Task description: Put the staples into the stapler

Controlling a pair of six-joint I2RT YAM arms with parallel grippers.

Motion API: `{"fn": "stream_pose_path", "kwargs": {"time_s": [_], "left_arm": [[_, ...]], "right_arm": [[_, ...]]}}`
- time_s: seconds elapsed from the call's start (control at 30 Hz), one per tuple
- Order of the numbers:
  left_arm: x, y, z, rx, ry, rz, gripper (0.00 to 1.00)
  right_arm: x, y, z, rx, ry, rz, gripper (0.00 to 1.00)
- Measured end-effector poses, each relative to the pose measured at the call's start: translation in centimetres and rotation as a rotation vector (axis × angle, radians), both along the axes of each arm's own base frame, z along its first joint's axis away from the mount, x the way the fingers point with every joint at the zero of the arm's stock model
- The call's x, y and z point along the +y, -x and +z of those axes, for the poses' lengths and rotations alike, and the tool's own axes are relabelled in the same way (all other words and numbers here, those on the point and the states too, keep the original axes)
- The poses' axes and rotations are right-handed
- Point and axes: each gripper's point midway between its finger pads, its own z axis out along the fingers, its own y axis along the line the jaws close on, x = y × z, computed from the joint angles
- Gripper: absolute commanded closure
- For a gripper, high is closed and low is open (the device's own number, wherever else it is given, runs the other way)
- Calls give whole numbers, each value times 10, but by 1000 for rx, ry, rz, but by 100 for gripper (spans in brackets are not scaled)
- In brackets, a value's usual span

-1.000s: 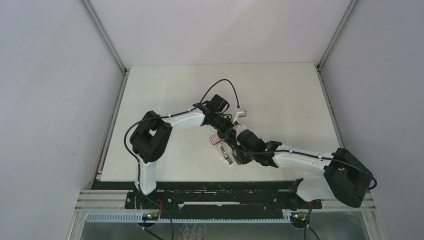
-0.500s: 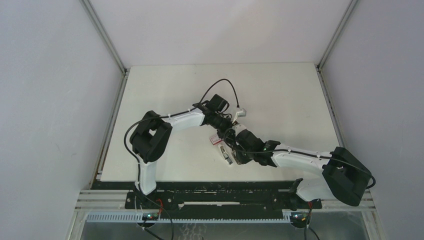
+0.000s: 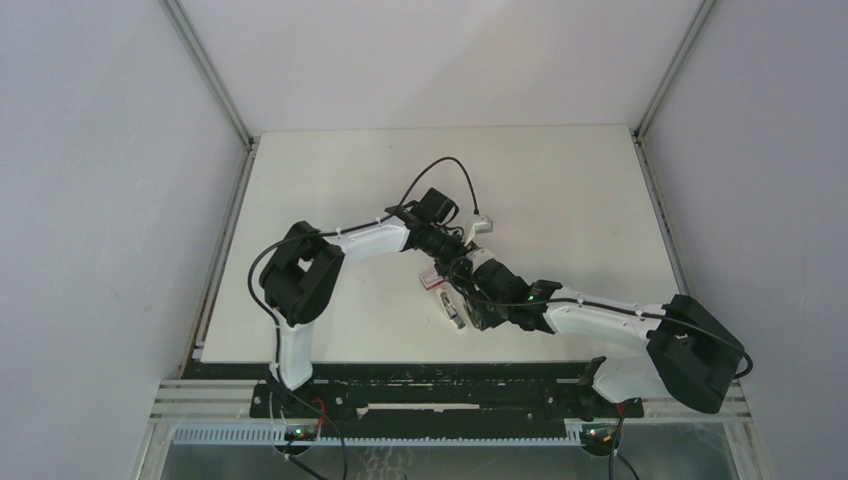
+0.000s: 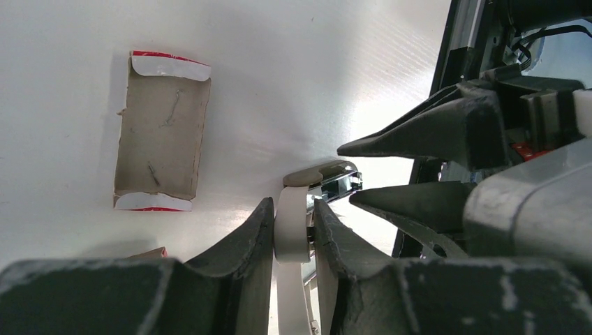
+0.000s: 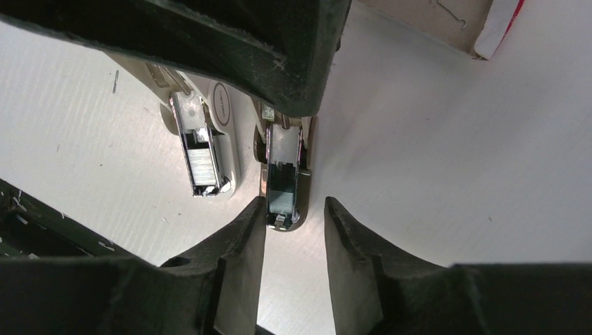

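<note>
My left gripper (image 4: pixel 292 223) is shut on the white stapler (image 4: pixel 293 216), whose beige tip and chrome front stick out past the fingertips. In the right wrist view the stapler is hinged open. One chrome channel (image 5: pixel 283 174) points at me, dark inside, under the left gripper. A second stapler (image 5: pixel 202 150), white plastic, lies on the table with a grey strip of staples (image 5: pixel 201 160) in its channel. My right gripper (image 5: pixel 297 216) is open and empty, its left fingertip (image 5: pixel 255 216) beside the dark channel's tip. In the top view both grippers (image 3: pixel 452 262) (image 3: pixel 462 290) meet mid-table.
The red-and-white cardboard box sleeve (image 4: pixel 162 132) lies open-side up on the white table, left of the stapler; its corner also shows in the right wrist view (image 5: pixel 489 21). A black rail (image 5: pixel 28 216) runs along the table's near edge. Grey walls surround the table.
My right gripper has crept a little toward the left gripper and the stapler. The left arm and the box have not moved.
</note>
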Motion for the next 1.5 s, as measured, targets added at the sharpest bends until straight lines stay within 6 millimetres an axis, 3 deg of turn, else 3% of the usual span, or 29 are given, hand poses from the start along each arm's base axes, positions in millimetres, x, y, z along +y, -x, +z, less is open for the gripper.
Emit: {"fn": "stream_pose_path", "kwargs": {"time_s": [0.17, 0.5, 0.73, 1.03, 1.5], "left_arm": [[0, 0, 0, 0, 0, 2, 66], [-2, -2, 1, 16, -4, 32, 45], [2, 4, 1, 33, 3, 55, 43], [1, 13, 12, 30, 37, 62, 42], [-6, 41, 10, 60, 33, 32, 42]], "right_arm": [[-2, 2, 11, -13, -21, -6, 61], [-5, -6, 59, -98, -191, -104, 59], [-19, 9, 30, -22, -236, -199, 57], [-22, 27, 0, 68, -329, -308, 57], [-15, 23, -1, 70, -403, -334, 71]]}}
